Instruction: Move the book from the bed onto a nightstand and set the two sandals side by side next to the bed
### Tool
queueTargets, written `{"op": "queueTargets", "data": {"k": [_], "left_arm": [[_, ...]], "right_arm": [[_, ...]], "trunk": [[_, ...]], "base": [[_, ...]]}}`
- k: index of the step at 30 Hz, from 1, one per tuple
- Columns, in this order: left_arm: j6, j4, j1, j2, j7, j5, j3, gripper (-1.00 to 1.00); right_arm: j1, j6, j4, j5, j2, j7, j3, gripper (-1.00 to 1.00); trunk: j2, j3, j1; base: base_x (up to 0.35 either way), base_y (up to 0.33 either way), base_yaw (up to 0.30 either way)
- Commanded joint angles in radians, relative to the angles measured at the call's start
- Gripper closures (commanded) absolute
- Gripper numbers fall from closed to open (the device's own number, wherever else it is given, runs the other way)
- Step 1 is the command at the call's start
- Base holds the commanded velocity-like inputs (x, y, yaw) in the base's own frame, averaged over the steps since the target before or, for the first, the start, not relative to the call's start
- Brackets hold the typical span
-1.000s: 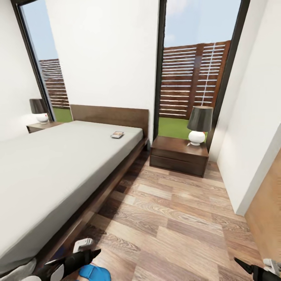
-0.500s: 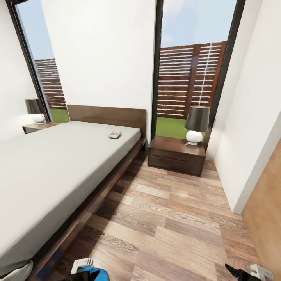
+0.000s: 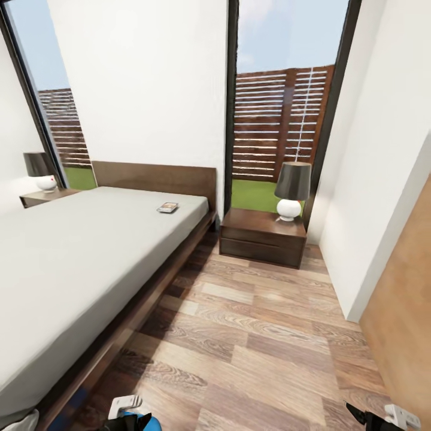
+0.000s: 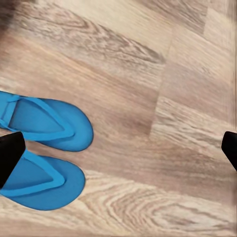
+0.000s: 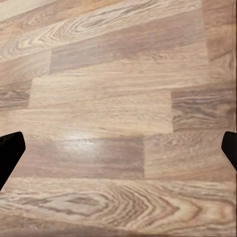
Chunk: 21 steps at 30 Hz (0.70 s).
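Plank floor (image 5: 118, 123) | head: book (image 3: 167, 208) on bed (image 3: 78, 251) | left wrist — sandals (image 4: 42, 150) paired

Two sandals (image 4: 42, 153) side by side — wood floor (image 4: 163, 98)

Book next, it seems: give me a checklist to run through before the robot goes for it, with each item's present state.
1. Book on the bed, near the headboard: ok.
2. Nightstand top has bare room in front of its lamp: ok.
3. Floor between robot and nightstand free of obstacles: ok.
4. Left gripper open and holding nothing: ok.
5. Right gripper open and holding nothing: ok.
6. Sandals side by side on the floor: ok. That they lie next to the bed: cannot tell for sure, since the head view catches just a blue edge near the bed frame.
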Motion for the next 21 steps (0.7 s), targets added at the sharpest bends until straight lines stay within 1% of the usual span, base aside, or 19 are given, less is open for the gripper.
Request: {"op": "queueTargets", "data": {"k": [1,21], "left_arm": [[-0.005,0.001,0.0,0.0,-0.002,-0.01,0.008,-1.0],[-0.005,0.001,0.0,0.0,-0.002,-0.01,0.008,-1.0]], "right_arm": [[-0.001,-0.006,0.001,0.011,0.0,0.002,-0.007,-1.0],[-0.001,-0.006,0.001,0.012,0.001,0.002,-0.006,-1.0]], "trunk": [[0.0,-0.001,0.0],[0.0,-0.001,0.0]], "base": [[0.0,0.0,-0.275],[0.0,0.0,-0.282]]}}
